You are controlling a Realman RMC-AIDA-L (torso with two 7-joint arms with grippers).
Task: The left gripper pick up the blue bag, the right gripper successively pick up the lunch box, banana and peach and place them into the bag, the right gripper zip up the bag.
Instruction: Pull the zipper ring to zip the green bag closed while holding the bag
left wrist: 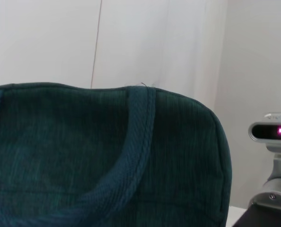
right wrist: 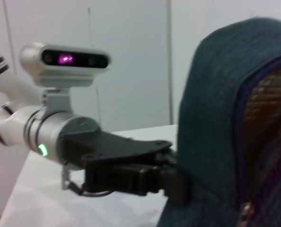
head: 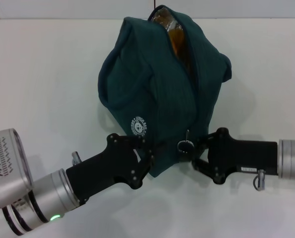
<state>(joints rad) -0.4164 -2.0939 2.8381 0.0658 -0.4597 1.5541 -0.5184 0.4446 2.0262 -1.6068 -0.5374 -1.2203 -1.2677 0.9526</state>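
Note:
The blue bag (head: 157, 89) is dark teal and is held up over the white table. Its zipper runs from the top down the front and gapes at the top, showing orange-gold lining (head: 175, 32). My left gripper (head: 150, 157) is shut on the bag's lower left edge. My right gripper (head: 192, 151) is at the bag's lower front, closing on the round zipper pull (head: 185, 145). The bag fills the left wrist view (left wrist: 83, 156) and shows in the right wrist view (right wrist: 216, 118). The lunch box, banana and peach are out of view.
The white table (head: 43, 84) spreads around the bag, with a wall edge at the back. The right wrist view shows my left arm (right wrist: 55, 127) and its camera beside the bag. The left wrist view shows my right arm's camera (left wrist: 273, 132).

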